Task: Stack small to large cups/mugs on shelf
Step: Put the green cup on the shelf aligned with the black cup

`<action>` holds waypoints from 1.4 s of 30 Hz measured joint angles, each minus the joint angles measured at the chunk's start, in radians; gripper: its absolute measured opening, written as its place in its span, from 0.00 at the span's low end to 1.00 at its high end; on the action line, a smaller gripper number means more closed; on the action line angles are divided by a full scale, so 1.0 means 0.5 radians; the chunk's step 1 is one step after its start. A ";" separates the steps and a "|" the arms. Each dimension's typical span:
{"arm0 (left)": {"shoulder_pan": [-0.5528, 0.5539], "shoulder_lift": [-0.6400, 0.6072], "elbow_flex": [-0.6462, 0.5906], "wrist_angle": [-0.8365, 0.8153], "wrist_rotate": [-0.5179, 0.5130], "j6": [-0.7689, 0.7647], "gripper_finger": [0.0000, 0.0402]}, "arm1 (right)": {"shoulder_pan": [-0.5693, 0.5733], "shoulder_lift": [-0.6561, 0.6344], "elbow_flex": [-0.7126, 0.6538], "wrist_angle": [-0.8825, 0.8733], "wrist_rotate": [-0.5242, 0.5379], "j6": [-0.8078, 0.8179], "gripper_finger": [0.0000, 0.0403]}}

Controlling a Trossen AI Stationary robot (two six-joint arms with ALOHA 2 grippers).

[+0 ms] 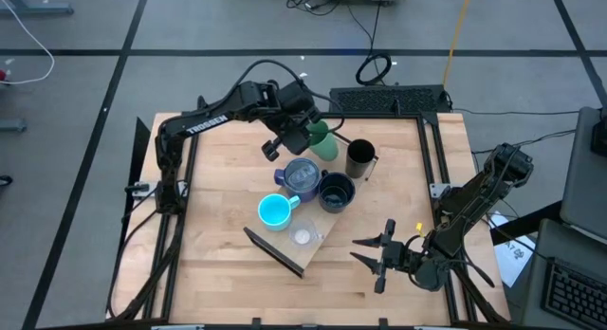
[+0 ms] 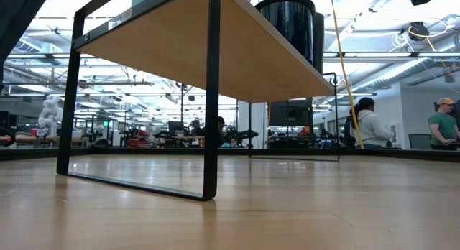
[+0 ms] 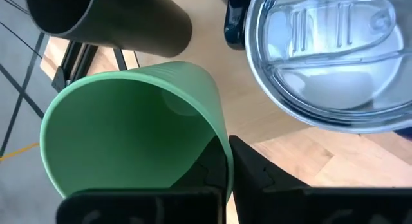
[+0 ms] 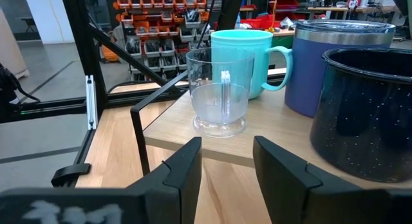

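The shelf [image 1: 321, 226] stands slantwise in the middle of the table. On it stand a tiny clear cup [image 1: 303, 237], a cyan handled mug [image 1: 275, 211], a lidded blue-purple mug [image 1: 302, 176], a wide black mug [image 1: 336, 190] and a tall black cup [image 1: 359, 159]. My left gripper [image 1: 305, 140] is shut on the green tumbler [image 1: 322, 142] at the shelf's far end, beside the tall black cup. My right gripper [image 1: 375, 256] is open and empty near the table's front right, pointing at the clear cup [image 4: 220, 95]. My left gripper holds the green tumbler by its wall at the rim [image 3: 219, 143], one finger inside the mouth and one finger [image 3: 257, 176] outside. The tumbler is tilted, its open mouth turned toward the wrist. Whether its base rests on anything does not show.
Dark metal frame rails [image 1: 432, 159] run along the table's sides. In the low view the shelf's board [image 2: 187, 49] and its bracket [image 2: 210, 99] stand close ahead. People sit in the room beyond the table [image 2: 370, 124].
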 joint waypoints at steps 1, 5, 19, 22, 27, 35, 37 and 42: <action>0.000 0.000 0.000 -0.007 -0.002 0.001 0.02 | 0.000 0.000 0.000 -0.001 0.000 0.000 0.32; -0.002 0.000 0.000 -0.024 -0.014 0.000 0.04 | -0.001 0.000 0.000 -0.006 0.000 0.000 0.32; -0.103 0.000 0.000 0.038 -0.014 0.039 0.01 | 0.000 0.000 0.000 -0.008 0.000 -0.038 0.32; -0.102 0.000 0.000 0.052 -0.019 0.039 0.03 | 0.000 0.000 0.000 -0.008 0.000 -0.038 0.32; -0.102 0.000 0.000 0.072 -0.027 0.042 0.05 | -0.001 0.000 0.001 -0.008 0.001 -0.044 0.32; -0.101 0.000 0.000 0.092 -0.026 0.041 0.02 | -0.001 0.000 0.000 -0.008 0.000 -0.053 0.32; -0.101 0.000 0.000 0.095 -0.026 0.041 0.05 | -0.001 0.000 0.000 -0.008 0.000 -0.053 0.32; -0.102 0.000 0.000 0.125 -0.025 0.033 0.09 | 0.000 0.000 0.000 -0.008 0.000 -0.060 0.32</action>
